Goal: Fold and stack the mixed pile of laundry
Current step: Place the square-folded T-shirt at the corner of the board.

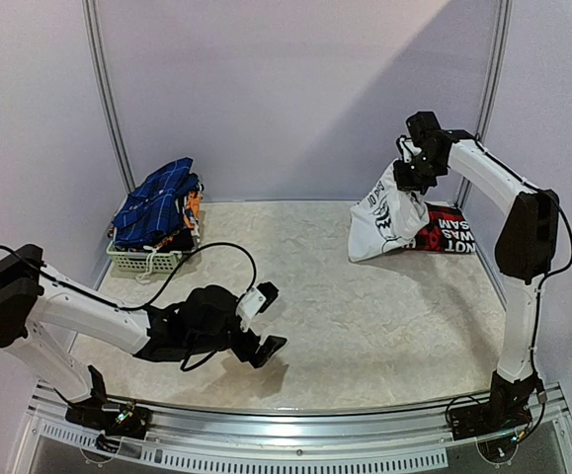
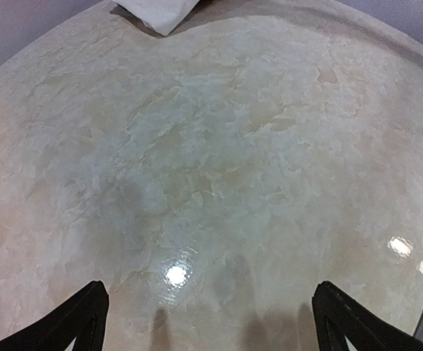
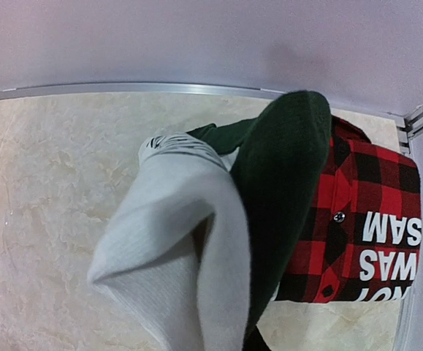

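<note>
My right gripper [image 1: 410, 176] is raised at the back right, shut on the top of a white T-shirt [image 1: 384, 219] with dark print. The T-shirt hangs down to the table beside a folded red-and-black plaid shirt [image 1: 445, 233] with white lettering. In the right wrist view the white T-shirt [image 3: 182, 241] and its dark green part [image 3: 284, 183] hide my fingers, with the plaid shirt [image 3: 357, 219] lying behind. A blue checked cloth [image 1: 157, 204] tops the clothes at the back left. My left gripper [image 1: 269, 318] hovers low over bare table, open and holding nothing.
A small pale green lattice basket [image 1: 145, 260] holds the blue cloth pile by the left wall. Metal frame posts [image 1: 108, 99] stand at the back corners. The marbled tabletop [image 2: 218, 161] fills the left wrist view, with a white cloth corner [image 2: 160, 11] at its top.
</note>
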